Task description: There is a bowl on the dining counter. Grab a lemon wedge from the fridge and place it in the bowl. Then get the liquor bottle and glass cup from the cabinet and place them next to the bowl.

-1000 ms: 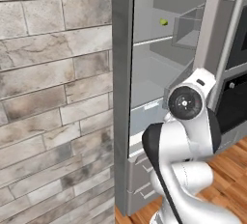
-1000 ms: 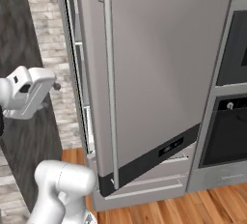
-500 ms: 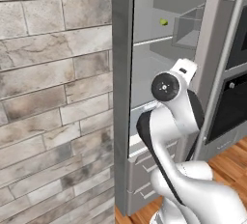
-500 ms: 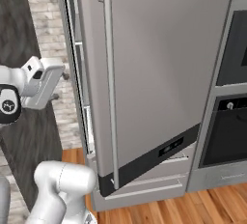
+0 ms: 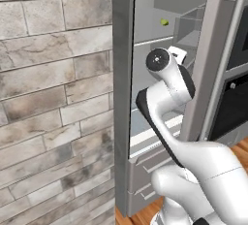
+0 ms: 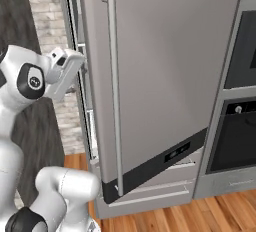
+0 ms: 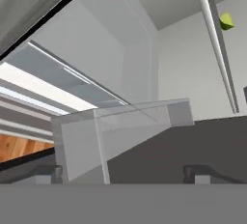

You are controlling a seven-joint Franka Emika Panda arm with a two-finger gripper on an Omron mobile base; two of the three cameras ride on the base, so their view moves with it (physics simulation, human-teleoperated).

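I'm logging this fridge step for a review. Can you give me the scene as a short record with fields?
Setting: simulated kitchen, brick wall left of the fridge
Fridge door: open, long vertical handle
Lemon wedge: on an upper fridge shelf, also seen in the hand view
Hand: open, empty, at the fridge opening, apart from the wedge
Oven: right of the fridge, shut
Task state: wedge not yet grasped

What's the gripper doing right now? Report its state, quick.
Gripper: open, holding nothing, reaching into the open grey fridge; the small yellow-green lemon wedge sits apart on a shelf.
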